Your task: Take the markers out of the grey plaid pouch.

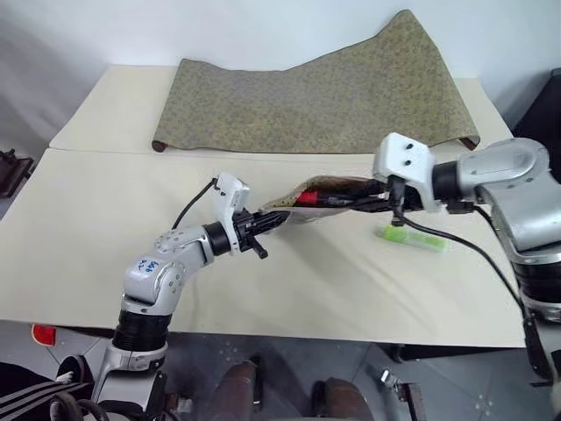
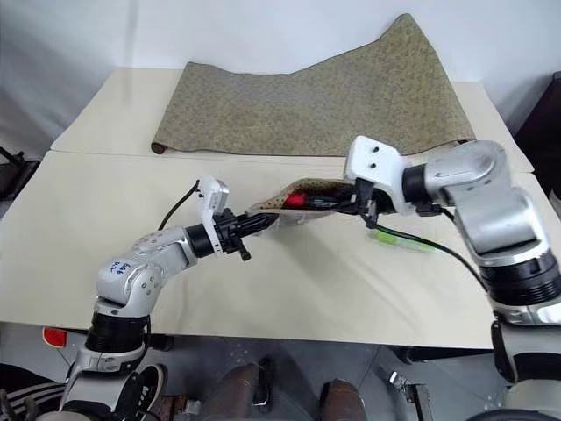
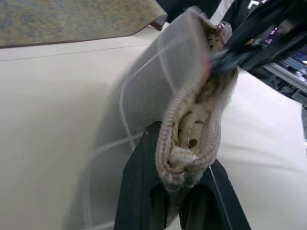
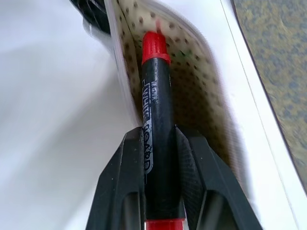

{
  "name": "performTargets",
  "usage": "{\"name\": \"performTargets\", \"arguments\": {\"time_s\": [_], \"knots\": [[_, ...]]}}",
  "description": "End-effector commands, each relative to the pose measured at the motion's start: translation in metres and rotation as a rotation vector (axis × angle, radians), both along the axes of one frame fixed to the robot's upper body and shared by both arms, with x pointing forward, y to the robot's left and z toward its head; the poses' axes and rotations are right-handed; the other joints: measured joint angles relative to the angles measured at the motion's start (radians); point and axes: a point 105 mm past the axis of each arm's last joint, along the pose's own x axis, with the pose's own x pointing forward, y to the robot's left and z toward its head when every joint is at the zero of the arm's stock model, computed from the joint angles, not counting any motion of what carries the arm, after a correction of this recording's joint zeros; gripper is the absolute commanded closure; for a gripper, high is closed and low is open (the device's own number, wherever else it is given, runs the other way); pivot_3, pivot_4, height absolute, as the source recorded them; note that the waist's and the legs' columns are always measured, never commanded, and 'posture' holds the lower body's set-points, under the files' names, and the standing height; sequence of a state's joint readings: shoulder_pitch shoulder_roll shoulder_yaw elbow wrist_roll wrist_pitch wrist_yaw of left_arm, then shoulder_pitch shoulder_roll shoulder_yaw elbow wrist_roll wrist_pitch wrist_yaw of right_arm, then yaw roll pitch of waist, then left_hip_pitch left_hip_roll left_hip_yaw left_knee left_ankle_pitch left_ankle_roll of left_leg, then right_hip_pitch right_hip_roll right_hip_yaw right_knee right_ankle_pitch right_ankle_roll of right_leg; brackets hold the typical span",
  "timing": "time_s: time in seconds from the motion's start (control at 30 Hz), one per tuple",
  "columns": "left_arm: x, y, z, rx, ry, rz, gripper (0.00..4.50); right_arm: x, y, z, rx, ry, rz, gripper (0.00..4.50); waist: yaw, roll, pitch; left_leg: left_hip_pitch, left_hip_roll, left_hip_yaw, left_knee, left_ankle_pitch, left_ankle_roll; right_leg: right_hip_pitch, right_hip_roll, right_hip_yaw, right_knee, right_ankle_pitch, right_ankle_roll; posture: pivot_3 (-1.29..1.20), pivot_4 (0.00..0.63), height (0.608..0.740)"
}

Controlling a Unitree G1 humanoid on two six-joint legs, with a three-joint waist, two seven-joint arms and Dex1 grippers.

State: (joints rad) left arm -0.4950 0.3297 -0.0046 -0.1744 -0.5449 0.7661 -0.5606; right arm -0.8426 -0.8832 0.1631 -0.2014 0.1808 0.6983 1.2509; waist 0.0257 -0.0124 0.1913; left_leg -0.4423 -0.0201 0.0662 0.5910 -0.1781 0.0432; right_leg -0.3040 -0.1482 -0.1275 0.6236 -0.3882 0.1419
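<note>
The grey plaid pouch (image 1: 294,210) hangs just above the table, mouth open, its spotted cream lining (image 4: 196,81) showing. My left gripper (image 1: 270,226) is shut on the pouch's near end (image 3: 184,167). My right gripper (image 1: 340,202) reaches in from the right and is shut on a black marker (image 4: 156,110) with a red cap (image 1: 307,198). The cap end still lies inside the pouch's mouth. A green marker (image 1: 412,238) lies on the table below my right wrist.
A large olive-gold patterned cloth (image 1: 324,96) is draped over the back of the cream table (image 1: 96,254), rising at the right. A seam runs across the table in front of the cloth. The table's front edge is close below my arms.
</note>
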Motion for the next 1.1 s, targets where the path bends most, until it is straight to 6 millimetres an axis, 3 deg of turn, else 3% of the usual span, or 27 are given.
{"name": "performTargets", "arguments": {"time_s": [0.03, 0.2, 0.37, 0.5, 0.67, 0.73, 0.8, 0.93, 1.07, 1.1], "knots": [[0.002, 0.004, 0.005, -0.009, -0.018, 0.019, 4.50, -0.009, -0.007, 0.022, 0.035, -0.061, 0.007, 3.90, 0.000, 0.000, 0.000, 0.000, 0.000, 0.000, 0.000, 0.000, 0.000, 0.000, 0.000, 0.000, 0.000, 0.000, 0.000, 0.00, 0.150, 0.740], [0.006, 0.012, 0.005, -0.012, -0.017, 0.036, 4.50, -0.017, -0.011, 0.032, 0.141, -0.011, -0.004, 3.90, -0.002, 0.000, 0.000, 0.000, 0.000, 0.000, 0.000, 0.000, 0.000, 0.000, 0.000, 0.000, 0.000, 0.000, 0.000, 0.00, 0.150, 0.740], [-0.001, 0.025, 0.005, -0.016, 0.002, 0.015, 4.50, 0.003, -0.052, 0.045, 0.270, -0.080, -0.207, 3.90, -0.001, 0.000, 0.000, 0.000, 0.001, 0.000, 0.000, 0.000, 0.000, 0.000, 0.000, -0.001, 0.000, 0.000, 0.000, 0.00, 0.150, 0.740], [-0.013, 0.033, 0.006, -0.031, 0.030, -0.045, 4.50, 0.018, -0.076, 0.020, 0.185, -0.138, -0.332, 3.90, -0.002, 0.000, 0.000, 0.000, 0.001, 0.000, 0.000, 0.000, 0.000, 0.000, 0.000, 0.000, 0.000, 0.000, 0.000, 0.00, 0.150, 0.740], [-0.028, 0.039, 0.000, 0.010, 0.070, -0.115, 4.50, 0.043, -0.112, 0.008, 0.141, -0.237, -0.502, 3.90, -0.003, 0.000, 0.000, 0.000, 0.000, 0.002, 0.000, 0.000, 0.000, 0.000, 0.000, 0.001, 0.000, 0.000, 0.000, 0.00, 0.150, 0.740], [-0.033, 0.039, 0.001, 0.001, 0.074, -0.134, 4.50, 0.052, -0.129, -0.007, 0.022, -0.275, -0.548, 3.90, -0.003, 0.000, 0.000, 0.000, 0.001, 0.002, 0.000, 0.000, 0.000, 0.000, 0.000, 0.001, 0.000, 0.000, 0.000, 0.00, 0.150, 0.740], [-0.031, 0.038, 0.004, -0.018, 0.077, -0.125, 4.50, 0.055, -0.130, -0.030, -0.049, -0.254, -0.525, 3.90, -0.003, 0.000, 0.000, 0.001, 0.001, 0.002, 0.000, 0.000, 0.000, 0.000, 0.000, 0.001, 0.000, 0.000, 0.000, 0.00, 0.150, 0.740], [-0.033, 0.038, 0.004, -0.022, 0.096, -0.131, 4.50, 0.064, -0.125, -0.064, 0.002, -0.192, -0.512, 3.90, -0.004, 0.000, 0.000, 0.001, 0.001, 0.002, 0.000, 0.000, 0.000, 0.000, 0.000, 0.001, 0.000, 0.000, 0.000, 0.00, 0.150, 0.740], [-0.033, 0.042, 0.008, -0.038, 0.106, -0.121, 4.50, 0.070, -0.127, -0.086, 0.069, -0.153, -0.549, 3.90, -0.006, 0.000, 0.000, 0.001, 0.001, 0.002, 0.000, 0.000, 0.000, 0.000, 0.001, 0.001, 0.001, 0.000, 0.000, 0.00, 0.150, 0.740], [-0.033, 0.044, 0.008, -0.039, 0.111, -0.118, 4.50, 0.069, -0.129, -0.093, 0.018, -0.151, -0.537, 3.90, -0.006, 0.000, 0.000, 0.001, 0.001, 0.002, 0.000, 0.000, 0.000, 0.000, 0.001, 0.001, 0.001, 0.000, 0.000, 0.00, 0.150, 0.740]]}}
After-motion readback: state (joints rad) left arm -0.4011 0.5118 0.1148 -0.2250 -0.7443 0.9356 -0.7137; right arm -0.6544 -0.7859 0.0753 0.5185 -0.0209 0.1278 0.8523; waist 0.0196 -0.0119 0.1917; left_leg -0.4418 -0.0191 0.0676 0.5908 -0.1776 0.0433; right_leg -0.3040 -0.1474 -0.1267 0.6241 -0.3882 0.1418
